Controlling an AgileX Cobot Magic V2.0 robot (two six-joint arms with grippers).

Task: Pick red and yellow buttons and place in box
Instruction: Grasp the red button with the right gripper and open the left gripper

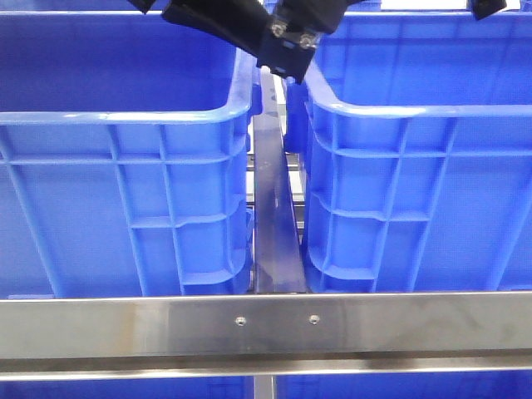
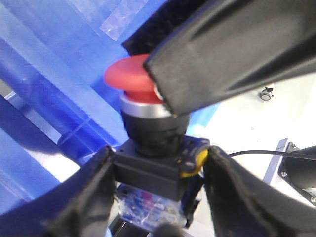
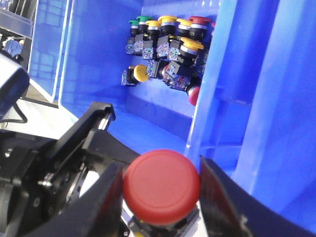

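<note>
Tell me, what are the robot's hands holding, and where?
One red mushroom-shaped push button: left gripper clamps its black square base, right gripper pinches its red cap.

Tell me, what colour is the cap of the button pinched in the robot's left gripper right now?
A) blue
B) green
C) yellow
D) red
D: in the left wrist view the left gripper is closed on the dark body of a red button, whose domed cap is plainly red above a silver ring.

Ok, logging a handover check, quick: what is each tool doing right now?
Left tool: closed on a red button, gripping its black base.
Right tool: closed around the red button's cap.
</note>
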